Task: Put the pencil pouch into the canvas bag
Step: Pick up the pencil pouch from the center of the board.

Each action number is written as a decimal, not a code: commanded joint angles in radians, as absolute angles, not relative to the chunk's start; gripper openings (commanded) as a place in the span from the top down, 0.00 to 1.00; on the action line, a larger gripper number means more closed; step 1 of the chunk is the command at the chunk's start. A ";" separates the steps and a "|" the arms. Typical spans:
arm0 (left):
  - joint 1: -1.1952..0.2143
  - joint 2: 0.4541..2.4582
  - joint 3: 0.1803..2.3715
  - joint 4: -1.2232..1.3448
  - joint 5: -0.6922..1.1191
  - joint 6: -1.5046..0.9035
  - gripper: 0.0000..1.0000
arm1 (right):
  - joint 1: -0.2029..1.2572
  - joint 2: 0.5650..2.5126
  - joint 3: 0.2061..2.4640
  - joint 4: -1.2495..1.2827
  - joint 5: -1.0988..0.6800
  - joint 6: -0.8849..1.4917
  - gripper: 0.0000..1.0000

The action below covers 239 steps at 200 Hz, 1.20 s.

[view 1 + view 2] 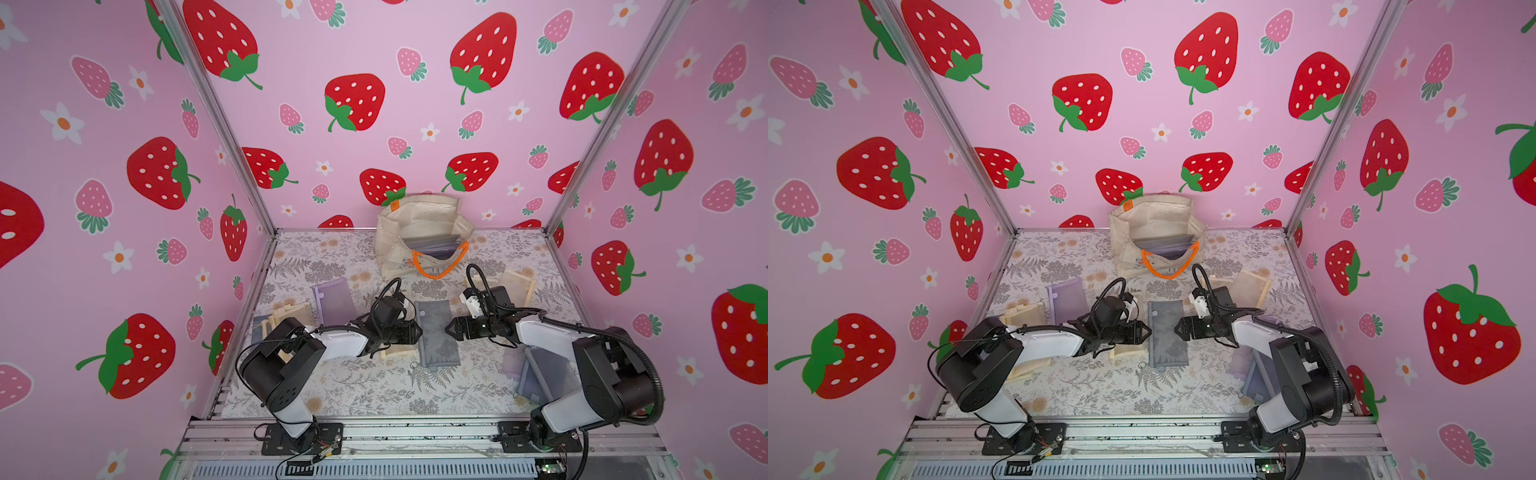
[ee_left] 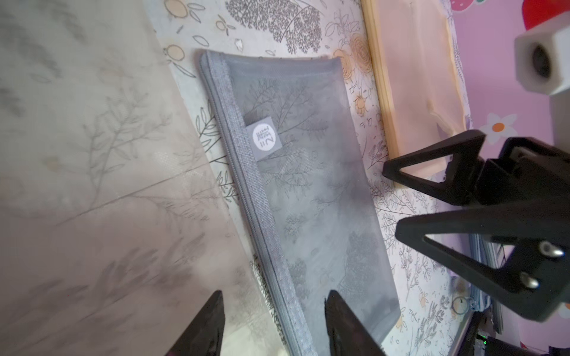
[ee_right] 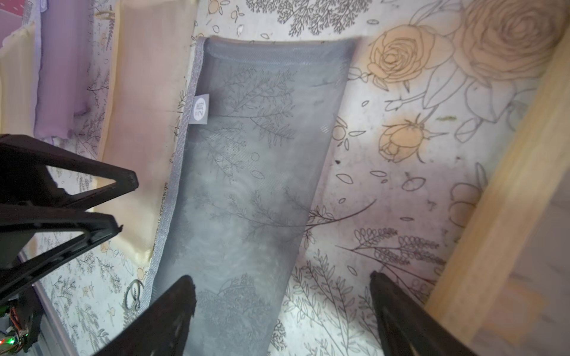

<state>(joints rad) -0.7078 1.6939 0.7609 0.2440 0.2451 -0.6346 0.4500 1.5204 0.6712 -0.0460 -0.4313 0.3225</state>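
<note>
Reaching for pencil pouch [image 1: 437, 332] lying flat; left gripper [image 2: 275, 292] half-open astride its zip edge; right gripper [image 3: 281, 277] wide; next calls for pinch, lift to far canvas bag [image 1: 415, 220]

A robot test cell, probably in a lab: strawberry-print panels [image 1: 415, 104] on aluminium posts [image 1: 220, 120] box in a floral-papered table [image 1: 374, 390]. At 6 o'clock a slotted metal rail [image 1: 415, 432] carries the left arm's base plate [image 1: 301, 442], the right arm's base plate [image 1: 540, 440], loose wiring and what looks like a lit circuit board [image 1: 550, 467].
</note>
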 commanded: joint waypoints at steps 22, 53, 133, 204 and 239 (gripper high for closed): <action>-0.719 1.778 0.840 0.258 0.240 -0.660 0.47 | 0.445 1.549 0.645 -0.026 -0.467 0.341 0.17; -0.725 1.819 0.854 0.266 0.238 -0.673 0.50 | 0.445 1.569 0.641 0.002 -0.492 0.353 0.21; -0.732 1.842 0.832 0.312 0.249 -0.694 0.66 | 0.446 1.594 0.642 0.062 -0.576 0.382 0.31; -0.734 1.825 0.791 0.358 0.257 -0.702 0.81 | 0.456 1.524 0.621 0.098 -0.629 0.387 0.43; -0.733 1.812 0.784 0.384 0.270 -0.704 0.85 | 0.474 1.543 0.620 0.107 -0.635 0.390 0.47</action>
